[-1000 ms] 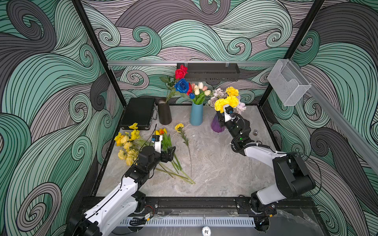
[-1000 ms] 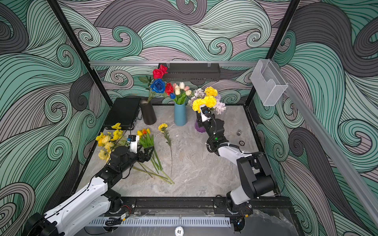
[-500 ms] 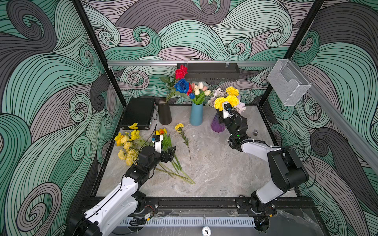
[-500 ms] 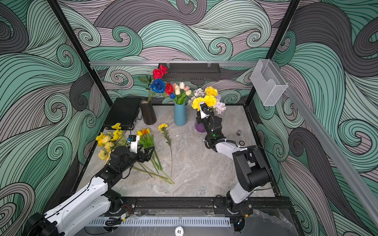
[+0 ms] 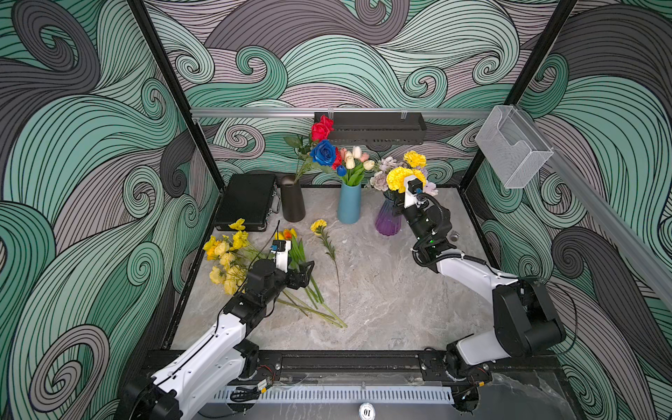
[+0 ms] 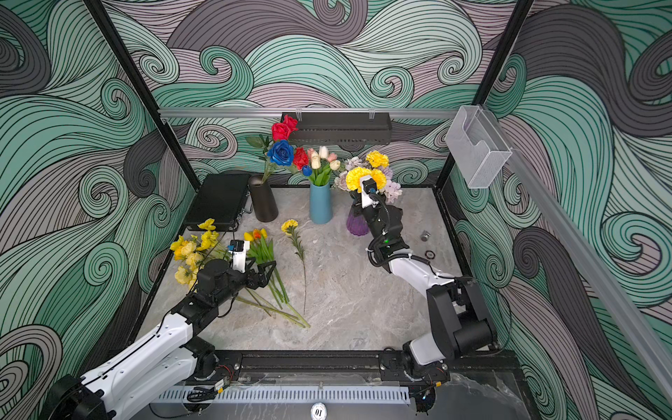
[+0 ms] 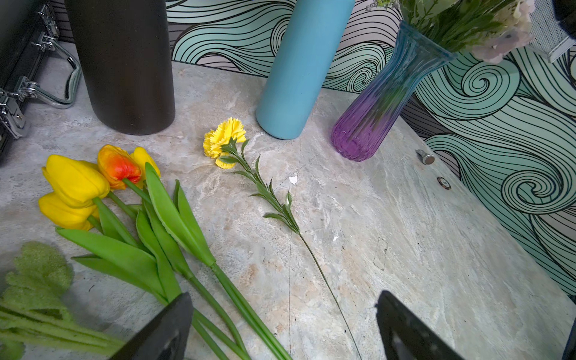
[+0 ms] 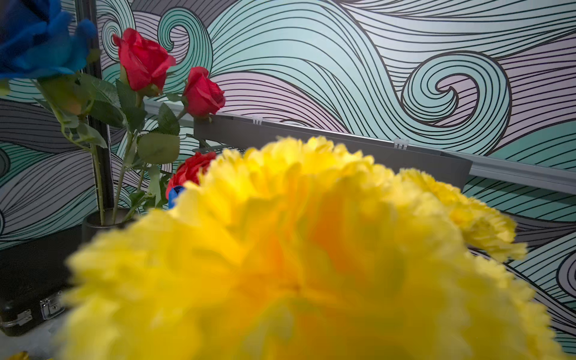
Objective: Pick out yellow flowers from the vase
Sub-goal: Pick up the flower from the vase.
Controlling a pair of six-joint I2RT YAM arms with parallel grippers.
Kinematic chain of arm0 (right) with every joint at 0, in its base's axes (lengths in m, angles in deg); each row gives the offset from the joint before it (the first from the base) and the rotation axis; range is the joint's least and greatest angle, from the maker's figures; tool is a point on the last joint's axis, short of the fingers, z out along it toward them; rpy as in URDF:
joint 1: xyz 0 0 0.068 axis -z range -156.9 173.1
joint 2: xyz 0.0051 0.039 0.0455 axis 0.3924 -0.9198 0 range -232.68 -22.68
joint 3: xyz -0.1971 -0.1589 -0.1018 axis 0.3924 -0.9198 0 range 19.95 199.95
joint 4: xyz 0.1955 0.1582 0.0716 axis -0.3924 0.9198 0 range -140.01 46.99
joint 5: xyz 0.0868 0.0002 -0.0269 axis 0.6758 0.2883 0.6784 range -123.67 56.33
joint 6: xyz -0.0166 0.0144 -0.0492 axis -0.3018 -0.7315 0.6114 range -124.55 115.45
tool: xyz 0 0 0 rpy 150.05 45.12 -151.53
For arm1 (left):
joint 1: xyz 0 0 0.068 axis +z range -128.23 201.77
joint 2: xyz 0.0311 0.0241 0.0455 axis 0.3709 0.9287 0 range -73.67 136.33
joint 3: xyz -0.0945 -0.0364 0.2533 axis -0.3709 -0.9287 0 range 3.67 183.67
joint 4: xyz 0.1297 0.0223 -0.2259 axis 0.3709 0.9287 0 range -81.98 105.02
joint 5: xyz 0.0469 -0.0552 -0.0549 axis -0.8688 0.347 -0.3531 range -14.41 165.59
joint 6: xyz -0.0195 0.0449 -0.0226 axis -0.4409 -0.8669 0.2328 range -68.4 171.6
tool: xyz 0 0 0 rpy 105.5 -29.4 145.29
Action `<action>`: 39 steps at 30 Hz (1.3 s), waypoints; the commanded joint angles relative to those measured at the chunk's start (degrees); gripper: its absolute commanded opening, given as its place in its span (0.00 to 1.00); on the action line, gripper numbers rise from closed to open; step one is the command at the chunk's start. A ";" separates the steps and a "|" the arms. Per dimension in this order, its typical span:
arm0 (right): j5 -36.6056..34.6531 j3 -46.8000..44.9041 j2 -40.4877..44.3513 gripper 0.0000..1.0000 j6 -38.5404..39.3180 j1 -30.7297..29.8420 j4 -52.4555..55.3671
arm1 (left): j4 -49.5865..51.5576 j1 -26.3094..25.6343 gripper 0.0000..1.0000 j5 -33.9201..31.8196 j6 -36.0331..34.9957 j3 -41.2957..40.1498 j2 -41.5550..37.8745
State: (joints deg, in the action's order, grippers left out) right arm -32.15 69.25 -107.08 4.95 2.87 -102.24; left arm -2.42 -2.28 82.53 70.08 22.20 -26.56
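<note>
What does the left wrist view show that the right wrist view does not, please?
Only the left wrist view: yellow tulips and a yellow carnation lying on the table, the blue vase, the purple vase, and the open left gripper. Only the right wrist view: blurred yellow blooms close up, red roses, a blue rose. Both: the dark vase and black case.

Ribbed, glossy glass for the purple vase (image 7: 367, 124); smooth matt coat on the blue vase (image 7: 299, 68); frayed cloth petals on the yellow carnation (image 7: 224, 137); marbled, stone-look tabletop (image 7: 420, 249).
</note>
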 commanded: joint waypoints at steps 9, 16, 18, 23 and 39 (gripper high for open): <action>3.18 4.50 6.87 0.19 -2.43 0.37 9.98 | -9.56 -1.61 0.87 10.61 0.28 10.99 12.36; 4.06 7.89 10.34 0.19 -4.62 1.11 19.54 | -17.57 -6.58 0.79 11.98 -6.08 27.84 28.84; 4.59 8.61 11.15 0.19 -5.60 1.54 21.55 | -19.69 -8.01 0.76 12.50 -8.14 32.79 33.77; 6.08 10.50 11.39 0.19 -7.44 2.05 24.38 | -24.77 -10.36 0.72 14.84 -16.03 43.36 45.21; 11.38 13.46 8.90 0.18 -12.04 2.34 25.33 | -21.00 -13.04 0.56 17.87 -26.29 68.36 65.61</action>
State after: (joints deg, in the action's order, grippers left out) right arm -22.45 81.16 -98.36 -5.83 5.02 -75.71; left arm -24.49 -14.85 99.67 46.78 86.32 36.87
